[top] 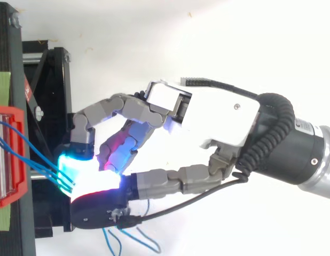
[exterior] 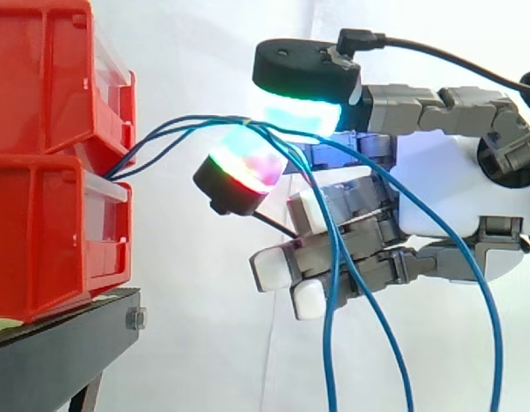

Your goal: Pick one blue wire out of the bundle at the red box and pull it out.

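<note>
Hand [exterior: 454, 189]: you're seeing two glowing pads [exterior: 299, 107] clamping the blue wires btwn them; other fingers curling at 6 o'clock.
Blue wires [exterior: 205, 125]: running from red bins [exterior: 42, 223] at 9 o'clock to the pinch, then drooping toward 6.

In the side view you have the upper bin [exterior: 42, 77] sitting on the lower bin [exterior: 42, 245] at the left, both on the stand [exterior: 59, 343]. The wires [exterior: 179, 129] leave the bins' front and run right between two fingertips [exterior: 301, 77] of the hand [exterior: 454, 189], then hang down before its lower fingers
</note>
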Tool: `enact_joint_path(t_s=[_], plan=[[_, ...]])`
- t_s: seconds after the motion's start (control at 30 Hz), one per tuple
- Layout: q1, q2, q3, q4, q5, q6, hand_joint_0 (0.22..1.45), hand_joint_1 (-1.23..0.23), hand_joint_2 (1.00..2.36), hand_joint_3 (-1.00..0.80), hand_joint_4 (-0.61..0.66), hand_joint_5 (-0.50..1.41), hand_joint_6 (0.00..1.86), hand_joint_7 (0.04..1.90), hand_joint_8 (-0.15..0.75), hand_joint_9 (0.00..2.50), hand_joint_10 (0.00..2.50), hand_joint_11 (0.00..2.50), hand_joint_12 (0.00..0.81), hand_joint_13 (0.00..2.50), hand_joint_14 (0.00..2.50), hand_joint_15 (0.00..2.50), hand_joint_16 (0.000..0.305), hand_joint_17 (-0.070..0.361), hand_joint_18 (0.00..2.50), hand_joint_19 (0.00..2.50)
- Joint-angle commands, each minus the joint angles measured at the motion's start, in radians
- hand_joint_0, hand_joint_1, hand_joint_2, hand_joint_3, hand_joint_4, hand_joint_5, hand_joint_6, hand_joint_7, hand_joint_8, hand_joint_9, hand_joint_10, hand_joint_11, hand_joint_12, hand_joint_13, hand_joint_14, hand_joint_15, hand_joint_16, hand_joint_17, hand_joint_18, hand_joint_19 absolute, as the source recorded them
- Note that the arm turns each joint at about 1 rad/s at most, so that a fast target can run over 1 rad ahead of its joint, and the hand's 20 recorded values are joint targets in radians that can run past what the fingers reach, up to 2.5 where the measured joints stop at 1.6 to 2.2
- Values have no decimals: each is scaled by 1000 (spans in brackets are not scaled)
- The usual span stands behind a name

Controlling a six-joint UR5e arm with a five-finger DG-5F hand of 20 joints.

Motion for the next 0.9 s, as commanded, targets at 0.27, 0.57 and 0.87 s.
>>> enact_joint_path(t_s=[0.27, 0.57, 0.87], plan=[[-3, -3, 54, -166, 0, 45, 644, -835, 1035, 155, -270, -112, 941, 1125, 335, 1294, 17, 663, 454, 975, 20, 574, 58, 130, 880, 561], [5, -6, -48, -42, 3, -83, 523, -676, 1011, -343, 30, -131, 856, 941, 327, 1166, 17, 677, 424, 862, 21, 590, 53, 119, 725, 629], [14, -20, -95, 95, 18, -209, 496, -650, 1003, -452, 106, -88, 644, 1078, 336, 1145, 18, 621, 434, 853, 20, 582, 55, 124, 723, 620]])
